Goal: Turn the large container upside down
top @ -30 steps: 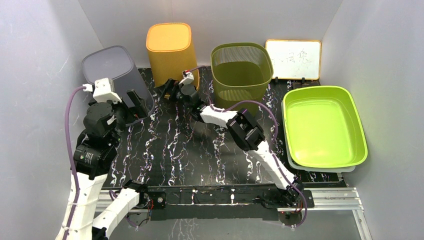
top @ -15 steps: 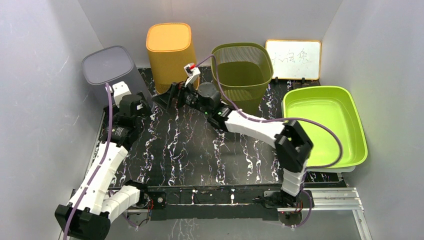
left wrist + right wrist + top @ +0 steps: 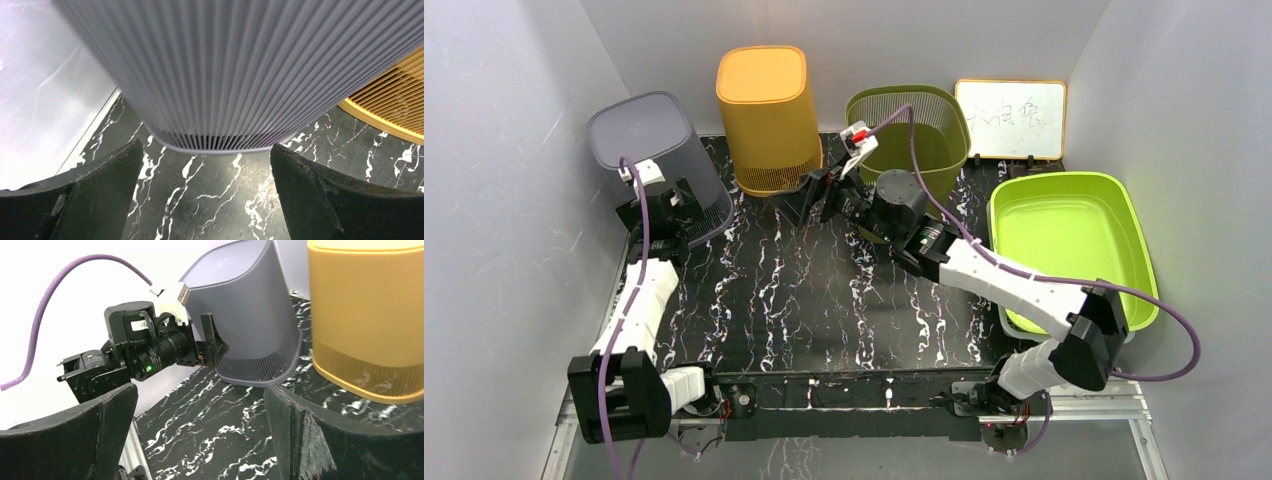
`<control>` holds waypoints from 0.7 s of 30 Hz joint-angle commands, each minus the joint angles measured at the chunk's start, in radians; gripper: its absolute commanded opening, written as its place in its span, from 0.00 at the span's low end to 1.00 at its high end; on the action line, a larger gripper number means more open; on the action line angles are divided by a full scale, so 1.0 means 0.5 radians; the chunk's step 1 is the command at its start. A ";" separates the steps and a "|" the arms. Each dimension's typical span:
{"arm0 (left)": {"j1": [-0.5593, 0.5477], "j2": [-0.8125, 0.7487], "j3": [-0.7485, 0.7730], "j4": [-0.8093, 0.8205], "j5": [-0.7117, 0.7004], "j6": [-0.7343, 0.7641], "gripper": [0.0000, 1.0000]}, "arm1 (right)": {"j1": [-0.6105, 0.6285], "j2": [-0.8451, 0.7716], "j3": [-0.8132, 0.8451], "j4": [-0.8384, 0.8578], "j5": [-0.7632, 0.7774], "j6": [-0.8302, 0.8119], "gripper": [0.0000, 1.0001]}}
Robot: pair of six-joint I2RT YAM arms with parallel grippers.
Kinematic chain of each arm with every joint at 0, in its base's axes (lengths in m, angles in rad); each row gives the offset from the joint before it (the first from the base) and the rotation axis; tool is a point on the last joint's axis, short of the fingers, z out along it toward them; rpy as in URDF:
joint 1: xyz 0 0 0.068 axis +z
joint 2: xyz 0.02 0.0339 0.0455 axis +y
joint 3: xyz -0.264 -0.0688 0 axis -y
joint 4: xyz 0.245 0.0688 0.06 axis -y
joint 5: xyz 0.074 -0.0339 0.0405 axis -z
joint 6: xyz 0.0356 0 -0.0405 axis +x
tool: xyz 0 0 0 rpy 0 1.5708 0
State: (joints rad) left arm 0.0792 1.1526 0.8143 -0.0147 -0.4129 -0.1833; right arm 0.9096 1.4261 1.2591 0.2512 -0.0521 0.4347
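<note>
Just beyond the spread left pincer (image 3: 205, 165), the grey container (image 3: 210, 65).

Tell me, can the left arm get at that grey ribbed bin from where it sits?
Probably yes. The left gripper is open and faces the grey ribbed bin close up, with only bare table between them. The orange bin stands aside.

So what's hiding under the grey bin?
The grey bin stands mouth-down on the black marbled table. Only table shows around its rim; its ribbed walls cover whatever is underneath.
</note>
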 commanded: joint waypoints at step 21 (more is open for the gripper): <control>0.195 1.248 0.815 0.792 0.863 0.520 0.98 | -0.098 -0.071 0.221 -0.574 0.740 -0.556 0.98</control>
State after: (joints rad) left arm 0.1696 1.7866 1.1534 0.3428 -0.0456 0.0460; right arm 0.8742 1.3788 1.2999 -0.0334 0.2676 0.2089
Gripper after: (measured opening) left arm 0.983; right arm 0.980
